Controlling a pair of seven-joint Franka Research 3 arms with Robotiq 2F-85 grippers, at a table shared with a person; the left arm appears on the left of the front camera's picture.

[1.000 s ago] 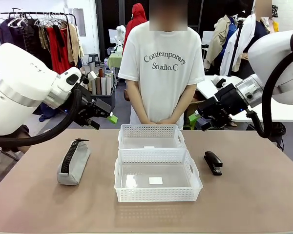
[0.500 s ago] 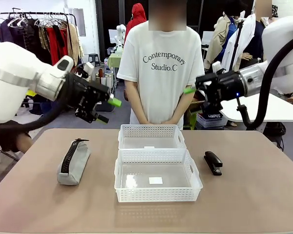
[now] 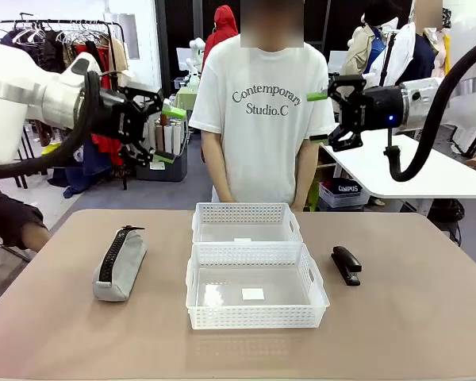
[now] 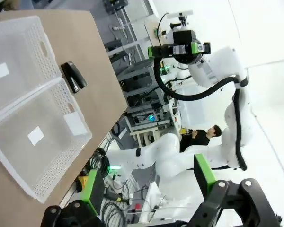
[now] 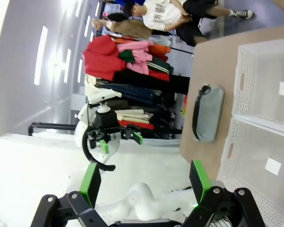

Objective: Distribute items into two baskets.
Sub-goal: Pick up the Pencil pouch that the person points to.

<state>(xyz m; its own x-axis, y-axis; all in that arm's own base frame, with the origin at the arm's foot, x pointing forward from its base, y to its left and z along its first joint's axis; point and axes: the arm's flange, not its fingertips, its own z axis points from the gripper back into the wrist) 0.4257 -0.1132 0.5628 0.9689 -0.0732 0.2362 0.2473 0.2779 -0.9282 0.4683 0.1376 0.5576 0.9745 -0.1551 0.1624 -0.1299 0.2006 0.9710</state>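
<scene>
Grey fabric zip pouch (image 3: pixel 119 264), black zipper strip. Black stapler (image 3: pixel 346 264). Nearer white plastic basket (image 3: pixel 254 316), farther white plastic basket (image 3: pixel 246 213): lattice-patterned sides. Light brown surface (image 3: pixel 404 333). Left end effector (image 3: pixel 168 135), right end effector (image 3: pixel 317 117): black, green pads.

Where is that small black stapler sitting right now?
In the front view, the small black stapler lies on the brown table on the robot's right side, just beside the larger white lattice plastic basket without touching it.

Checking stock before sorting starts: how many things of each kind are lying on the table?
Baskets: 2
Grey pouch: 1
Black stapler: 1
Total: 4
</scene>
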